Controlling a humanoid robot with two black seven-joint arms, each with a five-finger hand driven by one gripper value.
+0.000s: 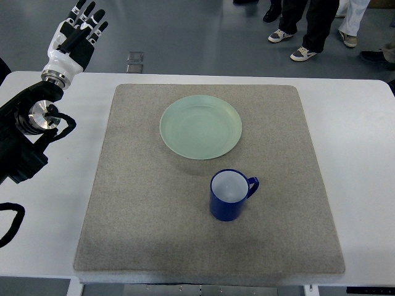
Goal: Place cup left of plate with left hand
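Blue ceramic mug [229, 195] w/ white interior stands upright on grey felt mat [154, 216], just below-right of pale green round plate [200, 127], handle pointing right. Robot's left hand [78, 32], fingers extended & holding nothing, hovers well up-left of plate, off white table [364, 154].

White table [364, 154] filling most of the view, grey felt mat [154, 209] laid square on it, grey glossy floor [185, 31] beyond the far edge, small metal floor plate [134, 62], people's legs and shoes [305, 37] standing top right
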